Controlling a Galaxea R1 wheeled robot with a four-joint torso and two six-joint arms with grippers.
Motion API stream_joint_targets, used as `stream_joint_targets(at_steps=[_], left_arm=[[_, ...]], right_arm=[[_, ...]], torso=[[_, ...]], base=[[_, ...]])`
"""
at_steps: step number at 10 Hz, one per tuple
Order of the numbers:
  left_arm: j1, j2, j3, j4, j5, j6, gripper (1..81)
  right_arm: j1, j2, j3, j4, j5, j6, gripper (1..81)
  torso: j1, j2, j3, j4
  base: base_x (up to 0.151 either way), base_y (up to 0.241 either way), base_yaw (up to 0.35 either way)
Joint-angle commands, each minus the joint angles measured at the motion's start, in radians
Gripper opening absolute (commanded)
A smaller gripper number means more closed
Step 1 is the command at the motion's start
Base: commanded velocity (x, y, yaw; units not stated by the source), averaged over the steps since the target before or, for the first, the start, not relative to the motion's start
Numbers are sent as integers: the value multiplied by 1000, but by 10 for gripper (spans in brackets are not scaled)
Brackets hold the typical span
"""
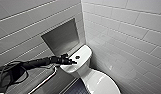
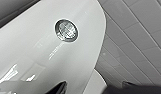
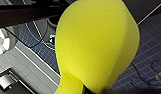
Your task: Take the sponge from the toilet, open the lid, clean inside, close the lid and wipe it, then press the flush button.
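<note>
The white toilet (image 1: 92, 75) stands in the tiled corner with its oval lid (image 1: 102, 83) down. On the flat tank top (image 1: 82, 53) sits the round chrome flush button (image 1: 77, 57). My left gripper (image 1: 72, 62) hovers open just over the tank's near edge, a short way from the button. The left wrist view has the button (image 2: 66, 30) large and close, with a dark fingertip (image 2: 59, 88) at the frame's edge. My right gripper (image 3: 82, 88) is shut on the yellow sponge (image 3: 96, 45), which bulges out from the pinch.
White tiled walls close in on the left and right of the toilet. A recessed niche (image 1: 62, 35) is set in the wall behind my left arm, and a metal rail (image 1: 43, 82) runs below it. Cables (image 3: 38, 35) lie on the dark tiled floor (image 3: 151, 60).
</note>
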Motion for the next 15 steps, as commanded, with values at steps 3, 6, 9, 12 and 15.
stream_joint_targets(at_steps=[3,6,9,12,15], left_arm=[[-225,98,-179,-34,115,0,811],[-228,180,-309,-31,115,9,811],[-227,218,-366,16,103,15,811],[-254,281,-441,51,74,15,811],[-308,302,-460,39,75,12,811]], right_arm=[[-18,12,10,3,-82,-2,10],[-24,13,14,-6,-81,0,10],[-29,15,28,-8,-81,-2,10],[-41,16,65,-8,-81,0,10],[-41,24,60,-5,-81,1,10]], torso=[[0,0,-8,4],[0,0,-7,4],[0,0,-7,4],[0,0,-80,4],[1,1,-63,5]], base=[[0,0,0],[0,0,0],[0,0,0],[0,0,0],[0,0,0]])
